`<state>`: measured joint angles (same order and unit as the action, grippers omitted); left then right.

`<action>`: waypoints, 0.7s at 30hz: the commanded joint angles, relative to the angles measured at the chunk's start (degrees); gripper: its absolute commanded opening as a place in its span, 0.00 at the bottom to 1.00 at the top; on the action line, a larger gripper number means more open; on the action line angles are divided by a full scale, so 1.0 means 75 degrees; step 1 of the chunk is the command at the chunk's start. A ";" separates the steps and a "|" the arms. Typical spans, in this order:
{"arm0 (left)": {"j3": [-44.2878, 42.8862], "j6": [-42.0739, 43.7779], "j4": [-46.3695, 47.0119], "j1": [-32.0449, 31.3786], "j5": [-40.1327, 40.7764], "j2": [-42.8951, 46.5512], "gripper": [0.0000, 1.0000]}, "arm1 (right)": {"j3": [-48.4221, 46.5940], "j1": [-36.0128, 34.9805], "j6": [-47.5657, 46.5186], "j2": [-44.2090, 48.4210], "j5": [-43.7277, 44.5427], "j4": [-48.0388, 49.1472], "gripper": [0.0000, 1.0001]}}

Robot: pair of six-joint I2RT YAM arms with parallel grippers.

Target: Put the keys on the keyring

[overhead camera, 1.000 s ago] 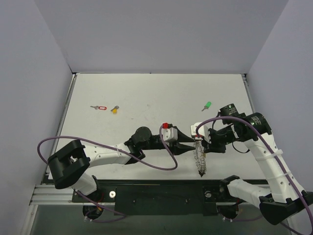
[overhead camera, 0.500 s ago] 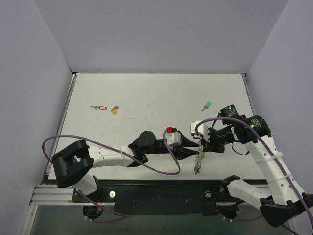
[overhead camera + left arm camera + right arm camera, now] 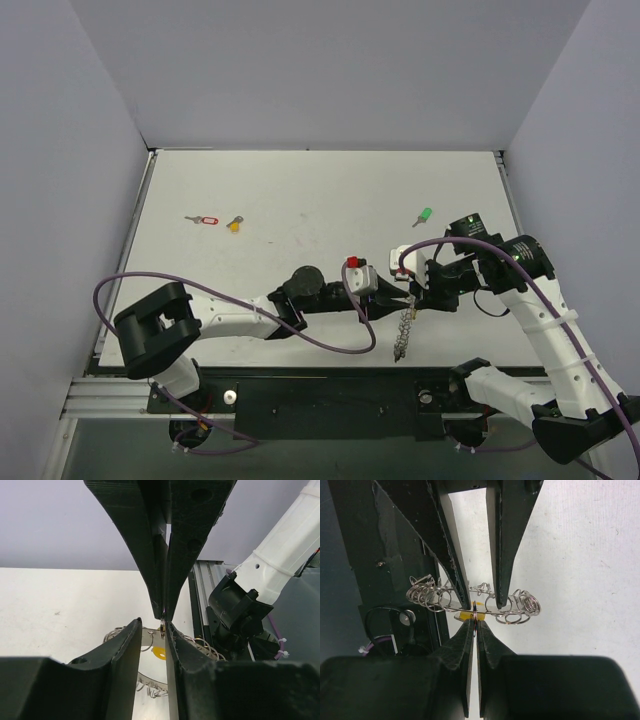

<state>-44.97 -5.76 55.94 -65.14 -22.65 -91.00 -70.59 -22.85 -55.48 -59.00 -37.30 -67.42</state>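
Observation:
The keyring (image 3: 402,335), a floppy silver band of small rings, hangs from my right gripper (image 3: 413,298) near the table's front edge. In the right wrist view my right gripper (image 3: 476,624) is shut on one small ring of the keyring (image 3: 520,605). My left gripper (image 3: 397,298) faces it, open, with its fingers (image 3: 502,555) either side of the pinched ring. In the left wrist view my left gripper (image 3: 151,626) is open around the pinched ring, with the keyring (image 3: 150,690) behind. A yellow piece (image 3: 159,653) shows behind it. A red-tag key (image 3: 205,220), a yellow key (image 3: 234,224) and a green key (image 3: 423,216) lie on the table.
The white table (image 3: 320,190) has purple-grey walls at left, back and right. A black rail (image 3: 330,390) with the arm bases runs along the near edge, just below the hanging keyring. Purple cables loop beside both arms.
My left arm has reached further right, bringing its open gripper up to the right gripper. The hanging keyring has shifted slightly left and hangs shorter. The keys on the table have not moved.

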 commanded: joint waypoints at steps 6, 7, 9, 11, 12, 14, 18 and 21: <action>-0.0449 -0.0088 0.0182 -0.0009 -0.0471 -0.0159 0.31 | -0.0174 0.0059 0.0109 -0.0078 -0.0242 -0.0011 0.00; -0.0484 -0.0088 0.0147 -0.0009 -0.0495 -0.0159 0.31 | -0.0174 0.0059 0.0120 -0.0078 -0.0242 -0.0011 0.00; -0.0519 -0.0134 0.0135 -0.0009 -0.0553 -0.0194 0.31 | -0.0186 0.0059 0.0121 -0.0090 -0.0265 -0.0011 0.00; -0.0543 -0.0123 0.0135 -0.0009 -0.0577 -0.0206 0.31 | -0.0198 0.0059 0.0121 -0.0113 -0.0253 0.0001 0.00; -0.0543 -0.0123 0.0123 -0.0009 -0.0600 -0.0206 0.30 | -0.0209 0.0059 0.0121 -0.0113 -0.0242 0.0001 0.00; -0.0578 -0.0123 0.0065 -0.0009 -0.0635 -0.0206 0.30 | -0.0209 0.0059 0.0132 -0.0125 -0.0265 0.0001 0.00; -0.0578 -0.0088 -0.0064 -0.0009 -0.0659 -0.0218 0.30 | -0.0268 0.0059 0.0167 -0.0160 -0.0300 0.0024 0.00; -0.0578 -0.0076 -0.0169 -0.0009 -0.0636 -0.0218 0.29 | -0.0315 0.0059 0.0167 -0.0184 -0.0312 0.0024 0.00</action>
<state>-47.11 -6.22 55.05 -65.14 -26.41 -92.16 -70.63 -22.81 -55.05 -59.79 -37.56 -66.98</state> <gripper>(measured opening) 0.296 0.007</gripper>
